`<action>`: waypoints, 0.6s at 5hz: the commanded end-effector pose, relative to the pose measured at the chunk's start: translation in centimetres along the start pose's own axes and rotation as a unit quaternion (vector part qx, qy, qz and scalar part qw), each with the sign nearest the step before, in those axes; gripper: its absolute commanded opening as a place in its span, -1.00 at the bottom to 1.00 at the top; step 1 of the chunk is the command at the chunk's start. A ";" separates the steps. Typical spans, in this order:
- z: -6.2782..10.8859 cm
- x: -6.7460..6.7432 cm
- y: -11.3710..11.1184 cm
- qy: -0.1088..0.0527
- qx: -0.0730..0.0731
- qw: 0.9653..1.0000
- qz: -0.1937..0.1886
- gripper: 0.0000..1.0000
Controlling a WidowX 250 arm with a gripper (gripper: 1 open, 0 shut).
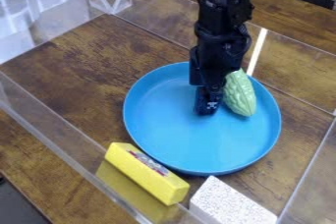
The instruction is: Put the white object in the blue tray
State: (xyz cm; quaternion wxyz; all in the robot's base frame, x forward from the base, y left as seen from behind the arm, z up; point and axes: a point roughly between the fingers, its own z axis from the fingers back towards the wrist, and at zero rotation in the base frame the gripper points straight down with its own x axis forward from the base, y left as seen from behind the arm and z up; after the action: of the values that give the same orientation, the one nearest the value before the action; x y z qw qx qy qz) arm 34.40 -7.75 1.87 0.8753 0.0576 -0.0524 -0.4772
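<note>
The white object [231, 203], a speckled block, lies at the bottom right edge of the view, outside the blue tray [164, 120]. The tray is a large round dish in the middle of the wooden table. My black gripper [206, 101] points straight down into the tray's right half, its fingertips close to the tray floor. It is open and nothing shows between its fingers. A bumpy green object [241, 92] rests in the tray, right beside the gripper on its right.
A yellow block [144, 172] lies in front of the tray, left of the white object. Clear plastic walls [53, 140] run along the left and front edges. More clear panels stand at the back left [53, 7].
</note>
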 end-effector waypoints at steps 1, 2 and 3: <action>-0.9 0.4 -1.8 0.012 -0.017 1.000 -0.001 1.00; -0.8 0.2 -2.2 0.016 -0.023 1.000 0.010 1.00; -0.7 0.1 -2.6 0.019 -0.027 0.999 0.019 1.00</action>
State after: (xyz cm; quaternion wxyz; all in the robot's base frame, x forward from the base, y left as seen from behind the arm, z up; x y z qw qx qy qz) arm 33.99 -7.87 1.82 0.8930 0.0497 -0.0438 -0.4451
